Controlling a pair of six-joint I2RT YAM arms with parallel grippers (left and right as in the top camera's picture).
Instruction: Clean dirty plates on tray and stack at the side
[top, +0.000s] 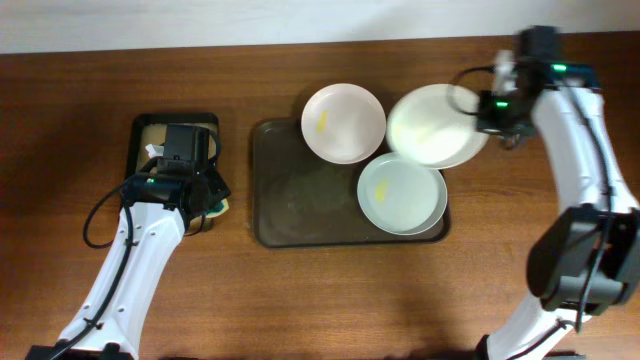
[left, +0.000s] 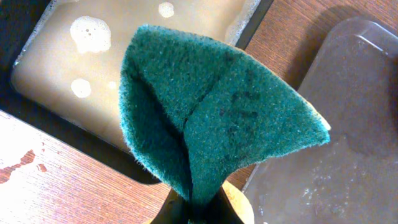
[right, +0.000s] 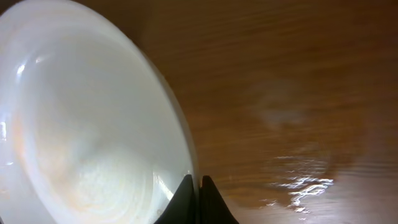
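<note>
Right hand (top: 487, 108) pinches the rim of a white plate (top: 432, 125), which hangs beside it over the tray (top: 290, 212) corner. Left hand (top: 205, 195) clamps a folded green sponge (left: 211, 112), with the soapy small black tray (left: 56, 68) right beneath.

A small black tray (top: 136, 140) sits at the left of the brown wooden worktop (top: 400, 290). It holds tan, cloudy liquid (left: 50, 68) with white foam patches (left: 90, 34). A dark green sponge (left: 217, 118), folded and flecked with darker specks, hangs above the tray's right edge. A wet sheen (right: 298, 186) glints on the wood at the right.
</note>
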